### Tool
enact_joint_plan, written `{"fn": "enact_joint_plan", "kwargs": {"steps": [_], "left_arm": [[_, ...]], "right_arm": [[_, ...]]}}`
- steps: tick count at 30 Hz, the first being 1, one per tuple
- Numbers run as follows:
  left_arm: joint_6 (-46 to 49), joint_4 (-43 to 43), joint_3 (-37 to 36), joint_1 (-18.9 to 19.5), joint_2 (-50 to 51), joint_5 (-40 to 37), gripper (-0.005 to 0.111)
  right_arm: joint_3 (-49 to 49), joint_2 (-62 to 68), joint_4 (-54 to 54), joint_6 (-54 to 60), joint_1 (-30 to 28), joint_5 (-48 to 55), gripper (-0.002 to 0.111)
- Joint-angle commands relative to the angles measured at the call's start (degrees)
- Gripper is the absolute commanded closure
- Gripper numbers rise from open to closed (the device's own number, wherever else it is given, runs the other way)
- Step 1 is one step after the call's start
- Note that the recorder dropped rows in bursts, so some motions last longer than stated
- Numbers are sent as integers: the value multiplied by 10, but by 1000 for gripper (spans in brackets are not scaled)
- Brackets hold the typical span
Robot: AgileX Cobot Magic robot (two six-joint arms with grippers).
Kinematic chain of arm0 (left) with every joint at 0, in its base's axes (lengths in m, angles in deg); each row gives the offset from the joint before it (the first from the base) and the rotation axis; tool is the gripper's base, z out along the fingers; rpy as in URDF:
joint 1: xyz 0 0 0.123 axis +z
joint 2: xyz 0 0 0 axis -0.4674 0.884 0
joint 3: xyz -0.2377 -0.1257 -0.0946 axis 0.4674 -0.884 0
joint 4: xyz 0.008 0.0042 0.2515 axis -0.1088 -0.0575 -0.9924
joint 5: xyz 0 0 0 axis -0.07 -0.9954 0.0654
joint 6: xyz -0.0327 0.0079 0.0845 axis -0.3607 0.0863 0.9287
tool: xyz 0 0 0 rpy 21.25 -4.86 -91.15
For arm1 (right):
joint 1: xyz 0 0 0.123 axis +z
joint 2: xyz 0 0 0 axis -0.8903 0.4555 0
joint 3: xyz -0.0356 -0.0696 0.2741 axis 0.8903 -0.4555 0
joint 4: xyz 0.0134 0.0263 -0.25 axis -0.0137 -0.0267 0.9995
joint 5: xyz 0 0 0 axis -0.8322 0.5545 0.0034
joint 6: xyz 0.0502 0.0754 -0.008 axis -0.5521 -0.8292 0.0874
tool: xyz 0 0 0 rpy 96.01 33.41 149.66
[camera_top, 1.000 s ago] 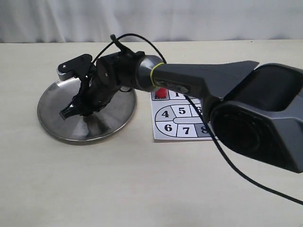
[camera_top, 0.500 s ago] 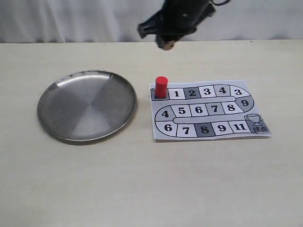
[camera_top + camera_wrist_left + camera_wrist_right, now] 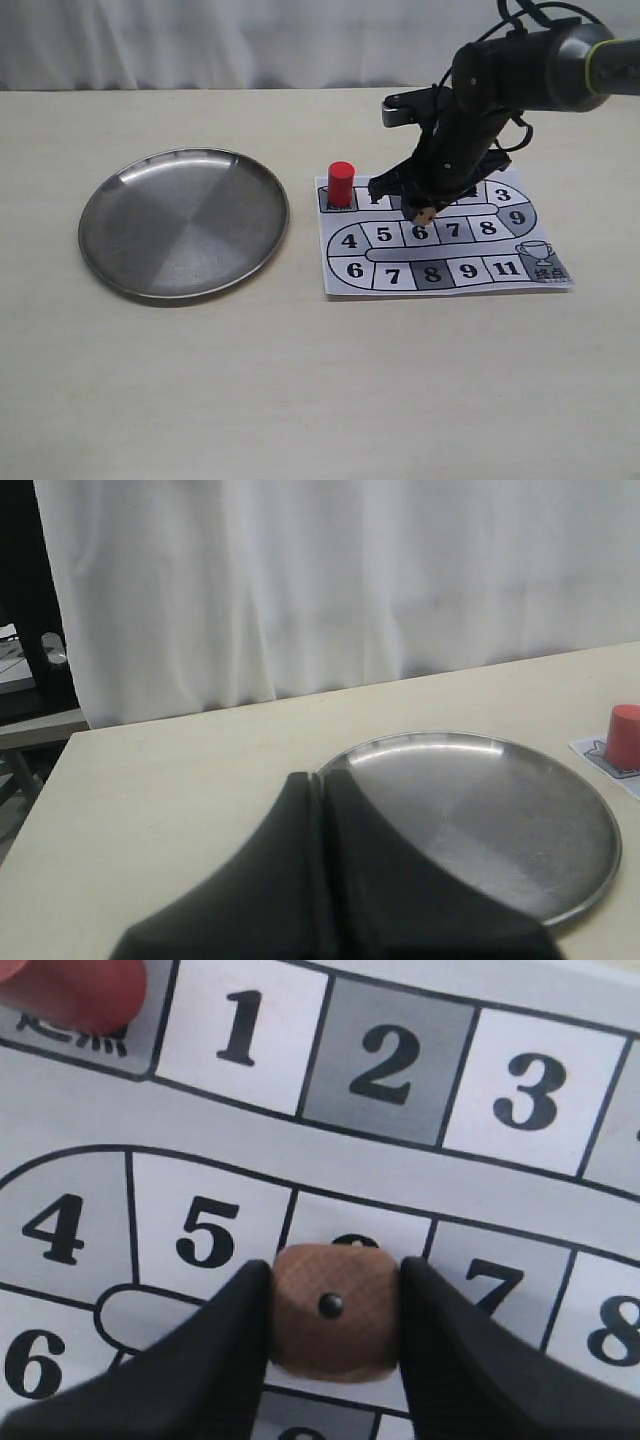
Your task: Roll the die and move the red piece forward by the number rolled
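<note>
Your left gripper is pressed together, with the steel plate just beyond it. Your right gripper pinches the die, single pip toward its camera, over square 6 in the game board's middle row. Farther back, the red piece stands upright on the start square beside 1.

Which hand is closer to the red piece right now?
Right. The right hand hangs over the board, a few squares from the red piece, shut on the die. The left hand sits across the plate from it.
</note>
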Motion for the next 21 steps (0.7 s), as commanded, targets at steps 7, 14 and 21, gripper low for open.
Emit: {"fn": "enact_joint_plan", "kwargs": {"steps": [7, 14, 21], "left_arm": [[-1, 1, -1, -5, -1, 5, 107], [-1, 1, -1, -5, -1, 5, 107], [-1, 1, -1, -5, -1, 5, 107]], "right_arm": [[-1, -27, 0, 3, 1, -15, 27], [-1, -122, 26, 16, 1, 50, 71], [-76, -165, 19, -5, 1, 137, 104]]}}
